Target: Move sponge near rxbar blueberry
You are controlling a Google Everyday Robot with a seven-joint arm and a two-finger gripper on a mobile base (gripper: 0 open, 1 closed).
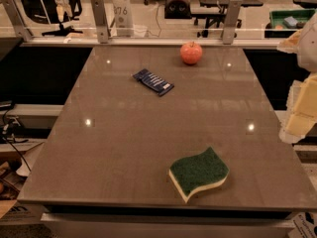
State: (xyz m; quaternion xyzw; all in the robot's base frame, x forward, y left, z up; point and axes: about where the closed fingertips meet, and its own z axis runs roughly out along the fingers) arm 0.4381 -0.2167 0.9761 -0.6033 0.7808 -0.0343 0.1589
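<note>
Table (124,133), right edge: gripper (303,108) (sponge (199,172) apart)

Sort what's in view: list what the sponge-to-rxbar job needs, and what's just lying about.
For the job:
sponge, near the front edge of the table
rxbar, toward the far side
claw, off the table's right edge

Lying about:
apple, at the far edge, right of the rxbar

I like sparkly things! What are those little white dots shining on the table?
Camera view: the dots are glare, probably lights mirrored in the glossy table, two by the apple, two midway; the sponge casts a faint shadow under its front edge; the gripper sits pale at the right edge, off the table.
</note>
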